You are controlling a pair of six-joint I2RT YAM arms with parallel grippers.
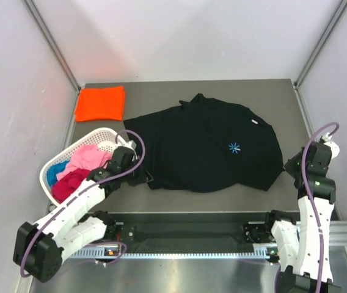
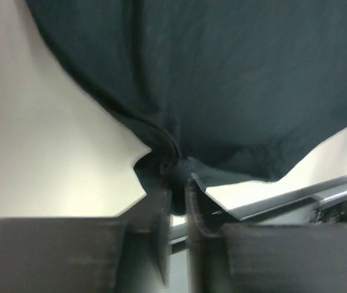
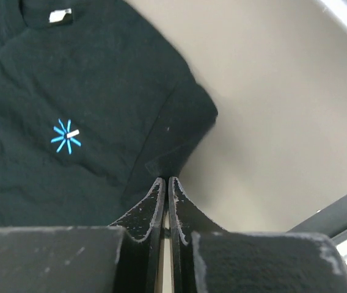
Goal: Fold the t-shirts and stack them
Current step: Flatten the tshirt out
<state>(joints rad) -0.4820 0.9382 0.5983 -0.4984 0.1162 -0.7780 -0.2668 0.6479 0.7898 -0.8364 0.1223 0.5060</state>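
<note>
A black t-shirt [image 1: 204,146] lies spread over the middle of the table, with a white neck label [image 1: 256,123] and a small blue star print [image 1: 234,148]. My left gripper [image 1: 142,177] is at its near-left corner. In the left wrist view a bunched fold of the black t-shirt [image 2: 222,79] sits pinched between the nearly closed tips of the left gripper [image 2: 178,183]. My right gripper [image 1: 288,166] is shut at the shirt's right edge. Its tips [image 3: 165,180] pinch the sleeve hem of the black t-shirt [image 3: 69,91]. An orange t-shirt [image 1: 101,102] lies folded at the back left.
A white lattice basket [image 1: 100,132] stands at the left, right beside my left arm. It holds a pink [image 1: 87,157], a magenta [image 1: 71,183] and a blue [image 1: 54,173] t-shirt. A metal rail [image 1: 186,250] runs along the near edge, and walls enclose the table.
</note>
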